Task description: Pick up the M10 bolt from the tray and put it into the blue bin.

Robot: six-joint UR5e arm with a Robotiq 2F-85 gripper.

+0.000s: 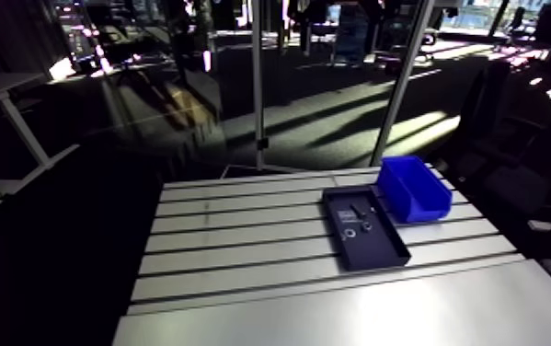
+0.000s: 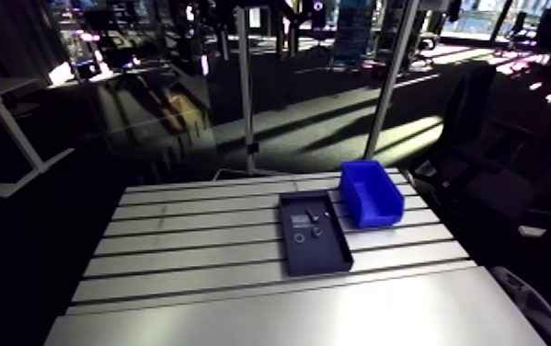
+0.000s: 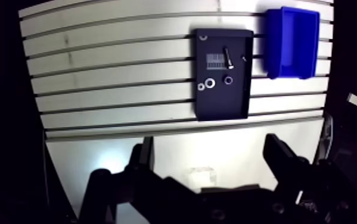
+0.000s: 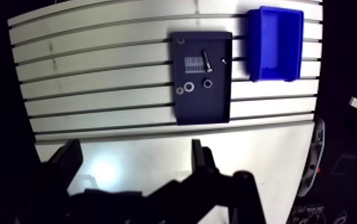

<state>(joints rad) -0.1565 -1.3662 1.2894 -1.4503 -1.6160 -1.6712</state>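
Wrist view shows the gripper (image 3: 210, 149) spread wide and empty, well above the tabletop (image 3: 109, 71). Ahead of it the bolt (image 3: 228, 57) lies in the tray (image 3: 222, 107) beside a label (image 3: 215, 59), with the bin (image 3: 291, 42) just beside the tray.

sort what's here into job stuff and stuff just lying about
For the job: bolt, tray, bin, gripper.
Lying about: small rings and label in the tray.
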